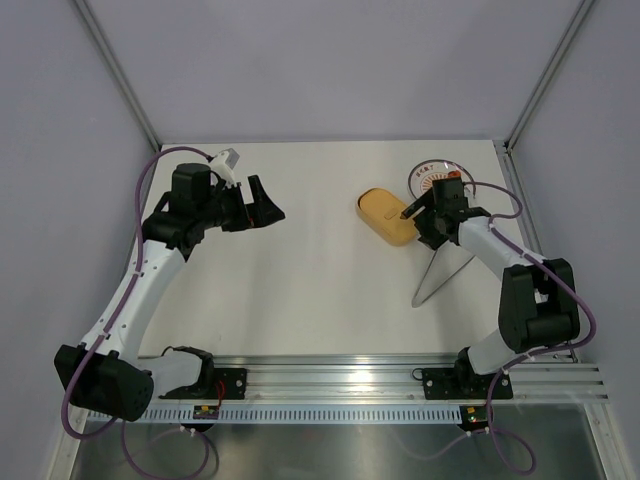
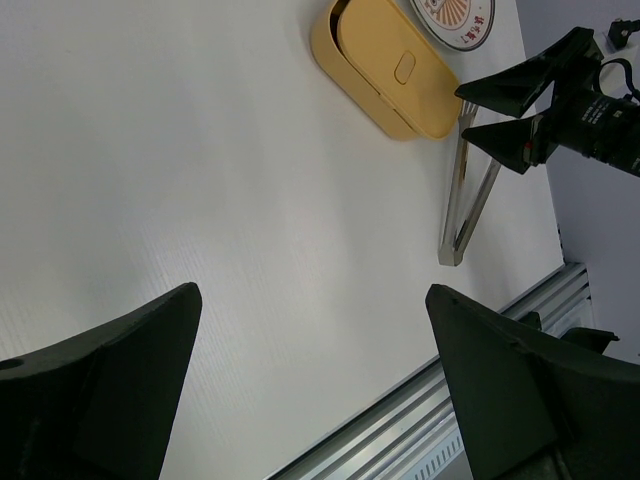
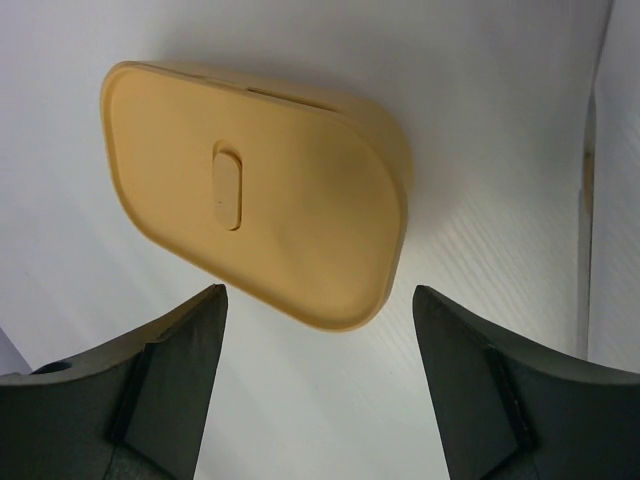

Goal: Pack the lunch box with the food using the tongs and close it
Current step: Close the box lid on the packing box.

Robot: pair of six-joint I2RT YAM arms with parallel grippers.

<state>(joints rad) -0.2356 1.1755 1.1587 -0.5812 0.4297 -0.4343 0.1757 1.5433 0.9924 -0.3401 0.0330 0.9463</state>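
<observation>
The mustard lunch box (image 1: 388, 215) lies at the right of the table with its flat lid (image 3: 260, 200) on top, and the lid's small oval tab faces up. In the left wrist view a crescent of the box's rim (image 2: 333, 30) shows past one end of the lid. My right gripper (image 1: 413, 226) hovers at the box's near-right end, open, with its fingertips (image 3: 200, 310) just short of the lid's edge and nothing between them. The silver tongs (image 1: 440, 270) lie on the table under the right arm. My left gripper (image 1: 272, 200) hangs open over the left side, far from the box. The food is out of view.
A round white patterned plate (image 1: 435, 178) sits just behind the lunch box near the back right corner. The aluminium rail (image 1: 330, 375) runs along the table's near edge. Frame posts and grey walls enclose the table at the back and sides.
</observation>
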